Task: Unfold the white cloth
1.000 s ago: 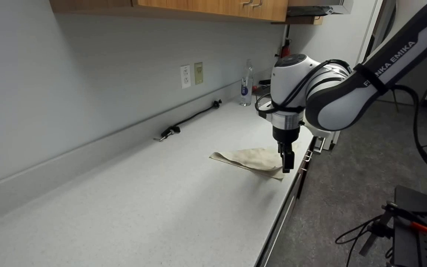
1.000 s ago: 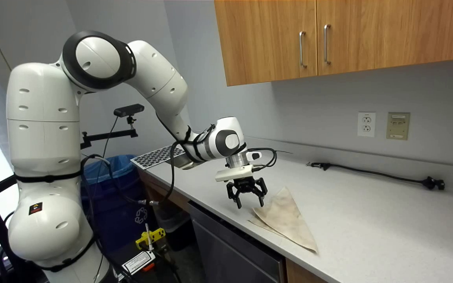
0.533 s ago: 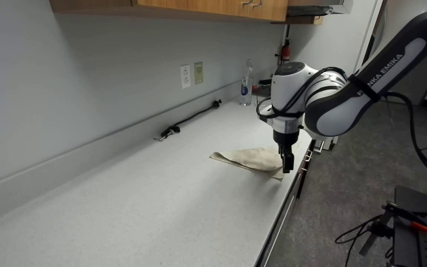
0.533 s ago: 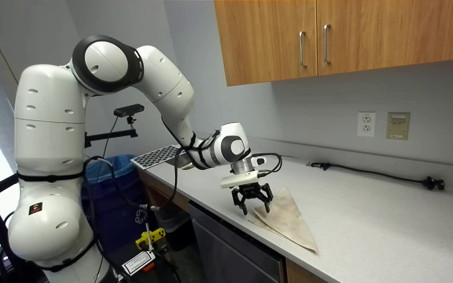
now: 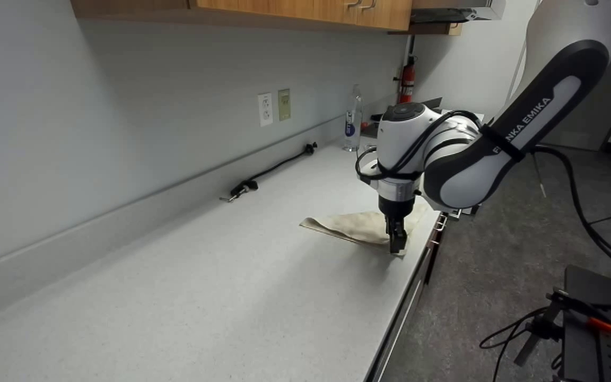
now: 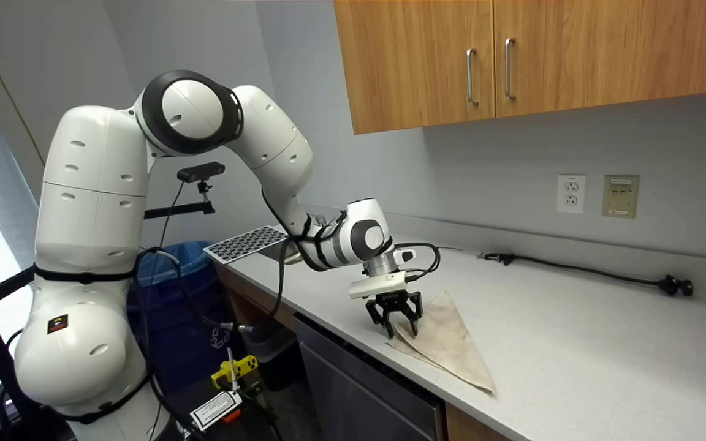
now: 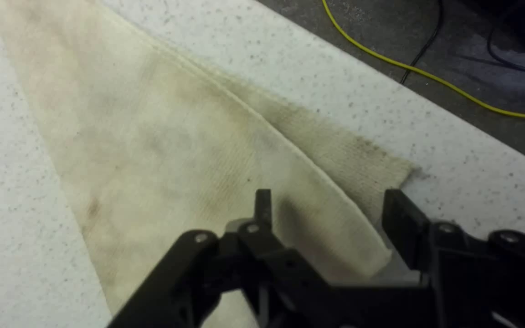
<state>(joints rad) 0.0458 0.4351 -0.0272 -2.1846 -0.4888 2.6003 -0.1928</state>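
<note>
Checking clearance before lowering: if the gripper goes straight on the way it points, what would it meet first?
Probably the folded cream cloth, near the upper layer's free corner, which shows between the open jaws in the wrist view; the gap, if any, is unclear.

One cloth [image 6: 451,346], one pincer [image 6: 402,334], two wall plates [image 6: 572,193], probably one extinguisher [image 5: 407,85].
</note>
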